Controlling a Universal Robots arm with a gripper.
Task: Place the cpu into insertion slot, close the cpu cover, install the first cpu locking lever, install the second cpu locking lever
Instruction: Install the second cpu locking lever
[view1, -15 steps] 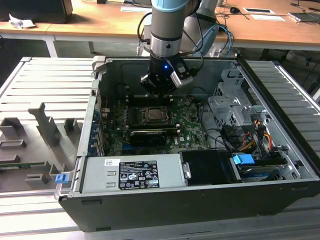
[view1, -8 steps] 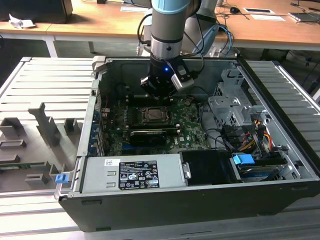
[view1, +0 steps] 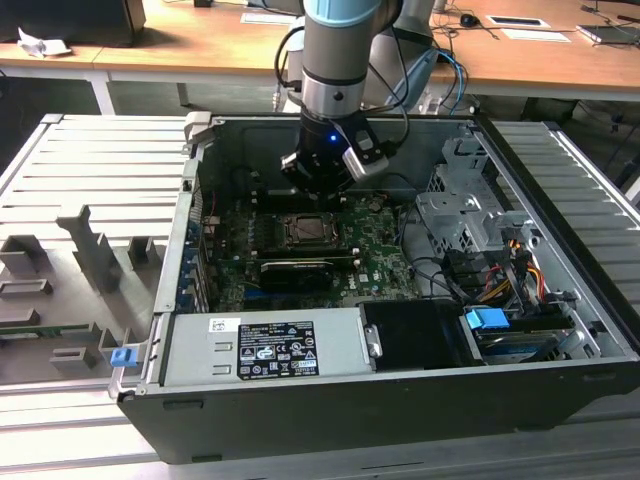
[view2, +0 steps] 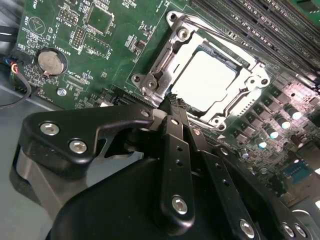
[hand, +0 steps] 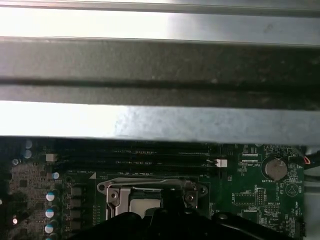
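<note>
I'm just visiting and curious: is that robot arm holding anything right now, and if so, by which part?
Nothing is held. In the second wrist view the gripper is closed with nothing between its fingers, its tip at the edge of the cpu cover, which lies closed over the cpu.

We see the gripper above the insertion slot (view1: 305, 232) at frame centre (case walls (view1: 195, 200) left, drive cage (view1: 462, 215) right), expansion card (view1: 297, 272) just below.

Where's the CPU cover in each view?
Exterior view: the thin silvery square metal cpu cover lies mid-motherboard, just below the arm's black pincer.
Second wrist view: the cover frames the bright chip, just past the pincer's tips.
First wrist view: the cover sits beside the black memory slots.
Shared landmark in both wrist views: the round silver coin battery.
</note>
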